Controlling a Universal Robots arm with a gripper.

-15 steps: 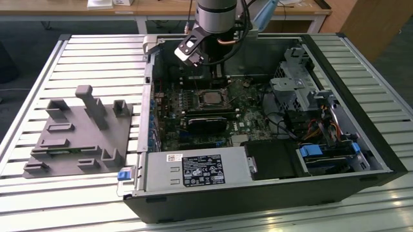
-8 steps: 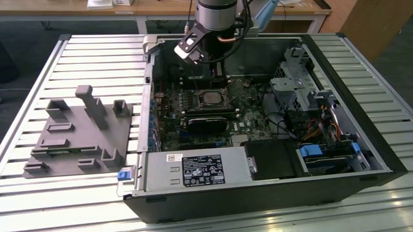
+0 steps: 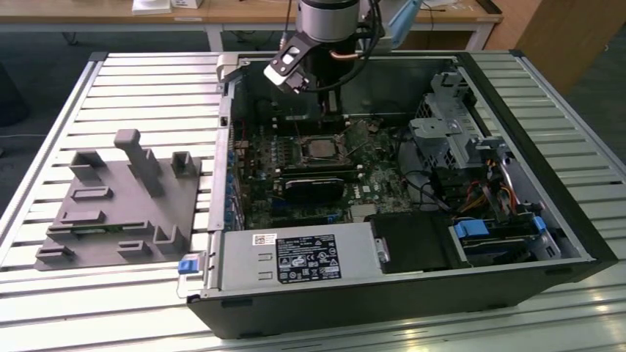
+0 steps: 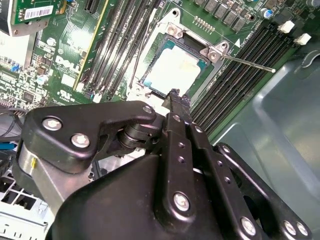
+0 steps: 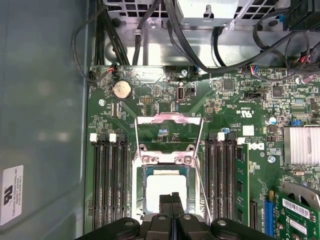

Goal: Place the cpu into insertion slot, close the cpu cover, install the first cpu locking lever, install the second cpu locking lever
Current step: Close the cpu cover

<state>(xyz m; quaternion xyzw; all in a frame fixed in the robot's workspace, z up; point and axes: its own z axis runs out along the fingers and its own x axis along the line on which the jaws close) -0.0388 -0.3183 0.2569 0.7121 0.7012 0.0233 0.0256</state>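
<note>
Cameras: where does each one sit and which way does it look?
Exterior view: off the arm, looks down into the computer case; the arm shows.
First wrist view: on the wrist, faces straight onto the motherboard; the end effector shows.
Second wrist view: on the wrist, slants past the end effector.
Both wrist views share the cpu.

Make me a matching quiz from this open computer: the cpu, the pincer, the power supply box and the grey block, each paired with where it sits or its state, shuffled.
Column one:
1. cpu
2. pincer
3. power supply box
4. grey block

Column two:
A. on the slatted table, outside the case
B. inside the case, labelled face up
C. shut, over the pale chip
D. seated amid the motherboard, pale top up

Pairs: 1-D, 2-C, 3-B, 4-A.
</note>
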